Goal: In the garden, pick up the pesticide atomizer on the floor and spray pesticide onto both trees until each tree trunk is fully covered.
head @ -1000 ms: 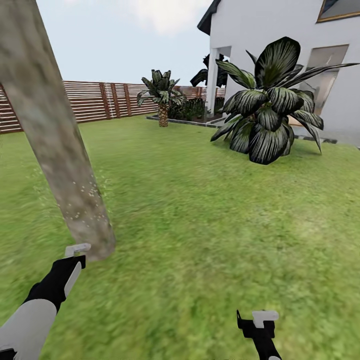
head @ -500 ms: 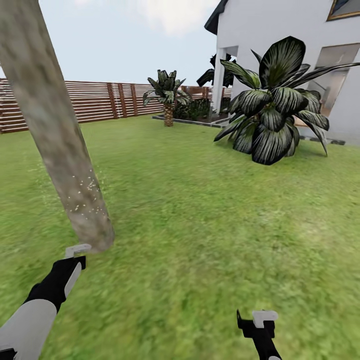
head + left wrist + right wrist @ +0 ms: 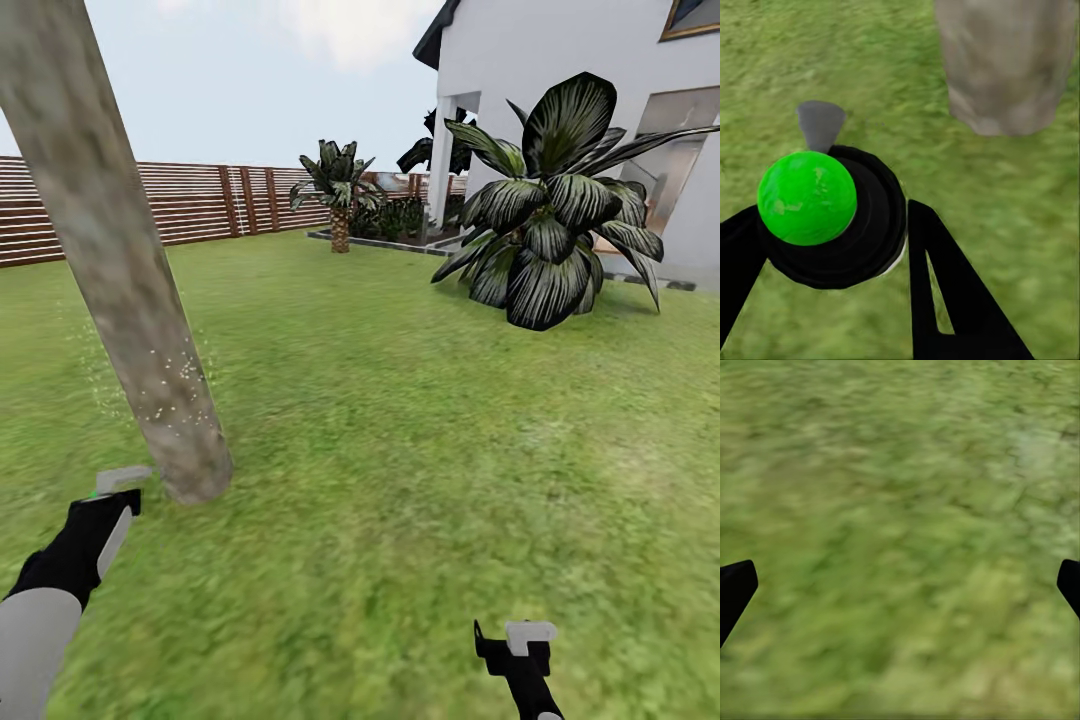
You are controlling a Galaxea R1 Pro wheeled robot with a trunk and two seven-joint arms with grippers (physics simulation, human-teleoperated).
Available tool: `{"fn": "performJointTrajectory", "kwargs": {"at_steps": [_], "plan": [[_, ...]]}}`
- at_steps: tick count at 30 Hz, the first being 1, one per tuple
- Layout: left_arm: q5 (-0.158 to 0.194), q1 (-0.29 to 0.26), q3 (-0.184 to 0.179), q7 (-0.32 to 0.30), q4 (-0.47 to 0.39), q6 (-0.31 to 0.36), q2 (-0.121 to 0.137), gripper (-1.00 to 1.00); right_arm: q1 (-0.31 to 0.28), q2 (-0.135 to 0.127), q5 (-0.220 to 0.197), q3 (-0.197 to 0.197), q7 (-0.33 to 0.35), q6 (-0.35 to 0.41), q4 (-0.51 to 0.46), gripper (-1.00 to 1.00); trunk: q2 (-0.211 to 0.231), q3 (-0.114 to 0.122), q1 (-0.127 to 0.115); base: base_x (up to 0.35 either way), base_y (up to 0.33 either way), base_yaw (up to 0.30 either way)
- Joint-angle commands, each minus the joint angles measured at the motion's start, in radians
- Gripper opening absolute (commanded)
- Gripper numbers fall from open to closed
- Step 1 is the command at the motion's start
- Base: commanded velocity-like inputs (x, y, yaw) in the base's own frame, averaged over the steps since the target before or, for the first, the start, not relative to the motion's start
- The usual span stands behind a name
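Left arm reaches forward, its jaws clamped on something; right arm hangs low, jaws spread wide.

You've got flat, even daylight here, bright everywhere under a pale washed-out sky, with no clear sun direction. Barely any cast shadows on the lawn, just a faint darkening under the big leafy plant. Grass texture looks smeared and soft, especially in the right wrist view. The tree trunk leans, so there's wide-angle distortion at the edges.
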Motion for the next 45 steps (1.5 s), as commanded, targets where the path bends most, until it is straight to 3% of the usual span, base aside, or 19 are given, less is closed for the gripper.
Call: {"fn": "performJointTrajectory", "kwargs": {"at_steps": [1,2,5,7,9,12,15,21,25,29,36,41,45], "plan": [[0.004,0.004,-0.003,-0.005,-0.002,-0.001,0.007,-1.0,0.0,0.0,0.001,0.0,0.0,0.0,0.0,1.0,0.0,0.0,0.0,0.0,0.0,0.0],[0.003,0.007,-0.009,-0.007,-0.011,-0.004,0.005,-1.0,0.0,0.0,0.001,0.0,0.0,0.0,0.0,1.0,0.0,0.0,0.0,0.0,0.0,0.0],[-0.001,0.011,-0.032,-0.014,-0.097,0.007,-0.058,-1.0,0.0,0.0,0.0,0.0,0.0,0.0,0.0,1.0,0.0,0.0,0.0,0.0,0.0,0.0],[-0.001,0.008,-0.043,-0.016,-0.131,0.015,-0.076,-1.0,0.0,0.0,0.0,0.0,0.0,0.0,0.0,1.0,0.0,0.0,0.0,0.0,0.0,0.0],[0.004,0.0,-0.042,-0.023,-0.143,0.036,-0.067,-1.0,0.0,0.0,0.0,0.0,0.0,0.0,0.0,1.0,0.0,0.0,0.0,0.0,0.0,0.0],[0.006,-0.013,-0.04,-0.089,-0.173,0.104,-0.005,-1.0,0.0,0.0,0.0,0.0,0.0,0.0,0.0,1.0,0.0,0.0,0.0,0.0,0.0,0.0],[0.003,-0.009,-0.039,-0.135,-0.228,0.121,0.011,-1.0,0.0,0.0,0.001,0.0,0.0,0.0,0.001,1.0,0.0,0.0,0.0,0.072,0.0,0.0],[0.005,-0.008,-0.039,-0.15,-0.312,0.176,0.011,-1.0,0.0,0.001,0.001,0.0,0.0,0.0,0.001,1.0,0.0,0.0,0.0,0.291,0.107,0.0],[0.002,-0.008,-0.036,-0.15,-0.316,0.179,0.022,-1.0,0.0,0.001,0.0,0.0,0.0,0.0,0.0,1.0,0.0,0.0,0.0,0.116,0.073,0.0],[0.005,-0.007,0.008,-0.152,-0.317,0.181,0.051,-1.0,0.0,0.001,0.001,0.0,0.0,0.0,0.0,1.0,0.0,0.0,0.0,0.008,0.005,0.0],[0.006,0.025,-0.021,-0.188,-0.31,0.178,0.044,-1.0,0.0,0.0,0.001,0.0,0.0,0.0,0.0,1.0,0.0,0.0,0.0,0.0,0.0,0.0],[-0.003,0.038,0.012,-0.217,-0.314,0.179,0.054,-1.0,0.0,0.0,0.001,0.0,0.0,0.0,0.0,1.0,0.0,0.0,0.0,0.147,0.146,0.0],[-0.006,0.038,0.014,-0.218,-0.31,0.179,0.053,-1.0,0.0,0.0,0.001,0.0,0.0,0.0,0.0,1.0,0.0,0.0,0.0,0.231,0.237,0.0]]}}
